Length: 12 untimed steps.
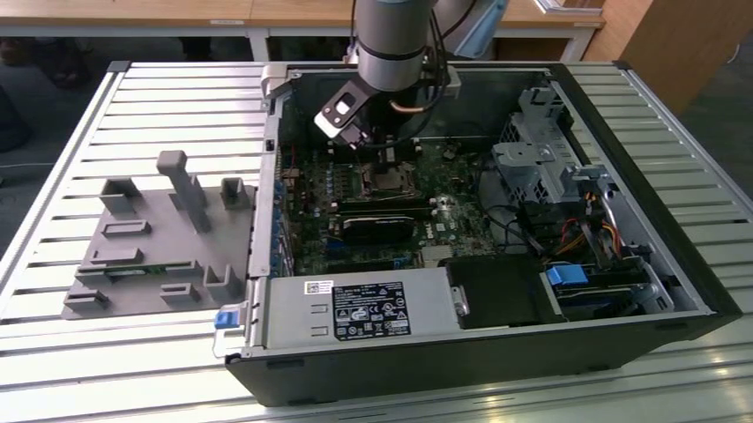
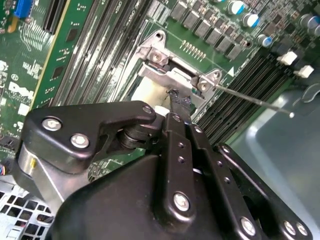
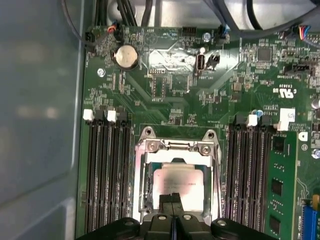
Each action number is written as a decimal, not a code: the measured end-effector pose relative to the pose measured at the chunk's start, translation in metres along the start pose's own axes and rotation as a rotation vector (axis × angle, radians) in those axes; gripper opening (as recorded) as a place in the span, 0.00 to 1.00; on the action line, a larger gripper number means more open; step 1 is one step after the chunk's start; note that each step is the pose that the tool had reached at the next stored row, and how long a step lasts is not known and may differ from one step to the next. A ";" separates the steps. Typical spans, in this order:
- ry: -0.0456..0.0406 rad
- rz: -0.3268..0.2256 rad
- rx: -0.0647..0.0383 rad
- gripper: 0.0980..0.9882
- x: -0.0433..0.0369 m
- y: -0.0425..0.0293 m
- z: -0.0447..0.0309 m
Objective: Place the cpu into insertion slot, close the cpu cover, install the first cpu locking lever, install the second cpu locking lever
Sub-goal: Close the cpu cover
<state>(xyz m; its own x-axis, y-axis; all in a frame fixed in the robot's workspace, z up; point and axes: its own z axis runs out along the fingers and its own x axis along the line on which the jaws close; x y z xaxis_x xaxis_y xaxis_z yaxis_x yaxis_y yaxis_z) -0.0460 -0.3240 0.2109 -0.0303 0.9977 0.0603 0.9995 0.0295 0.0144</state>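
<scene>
Cover step, judged: cpu [image 3: 180, 181] seated in slot [image 3: 146, 192] toward board's [image 1: 461, 172] far edge in the exterior view, cover [image 3: 175, 146] down over it, gripper [image 3: 172, 201] narrow, empty, at cpu's edge; lever [image 2: 255, 101] free, wants pressing under its hook.

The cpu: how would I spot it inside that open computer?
Look in the open black computer case at its green circuit board. Between two banks of long black memory slots sits the silver-rimmed insertion slot; the cpu is the pale, flat metal square inside it.
</scene>
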 end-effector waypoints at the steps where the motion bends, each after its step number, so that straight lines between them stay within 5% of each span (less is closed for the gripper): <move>1: 0.0000 0.000 0.000 0.01 0.0000 -0.0009 0.0005; 12: -0.0039 -0.003 0.000 0.01 -0.0003 -0.0059 0.0075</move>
<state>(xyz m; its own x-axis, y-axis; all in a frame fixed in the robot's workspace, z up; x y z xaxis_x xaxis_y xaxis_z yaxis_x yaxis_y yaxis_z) -0.0518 -0.3240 0.2034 -0.0335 0.9979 0.0563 0.9994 0.0327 0.0142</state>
